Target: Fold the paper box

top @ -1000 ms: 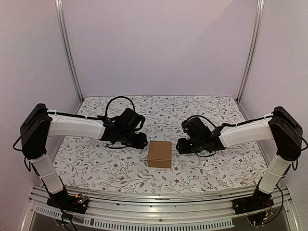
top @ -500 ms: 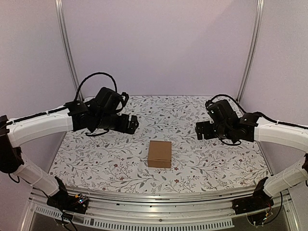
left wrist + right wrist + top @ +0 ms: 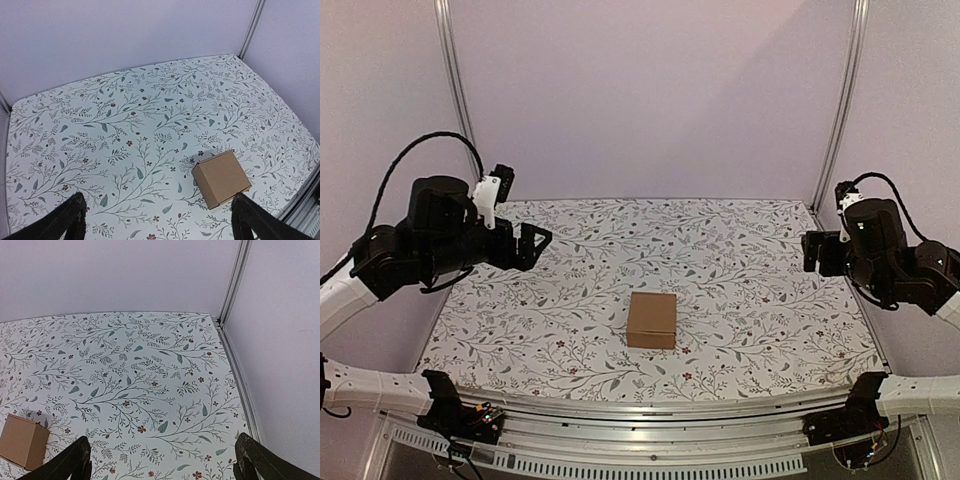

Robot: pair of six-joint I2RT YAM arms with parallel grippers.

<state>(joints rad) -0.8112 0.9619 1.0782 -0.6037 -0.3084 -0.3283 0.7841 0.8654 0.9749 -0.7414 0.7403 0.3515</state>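
Observation:
The paper box (image 3: 652, 320) stands on the floral table as a closed brown cardboard cube, lid down, with nothing touching it. My left gripper (image 3: 532, 243) hangs high at the back left, well away from the box, jaws open and empty. High at the right wall is my right gripper (image 3: 813, 252), also open and empty. The left wrist view has the box (image 3: 221, 178) far below, by the right fingertip (image 3: 246, 212), with the left gripper (image 3: 160, 220) spread wide. The right wrist view catches the box (image 3: 22, 440) at the lower left, outside the open right gripper (image 3: 164, 460).
The floral table cover (image 3: 740, 260) fills the cell floor. Plain walls with aluminium posts (image 3: 840, 100) close it in on three sides. A metal rail (image 3: 650, 405) runs along the near edge, where both arm bases are bolted.
Both grippers flanked the box closely a second ago. Both arms have since lifted and swung outward toward the side walls, and their jaws have opened. The box has stayed put.

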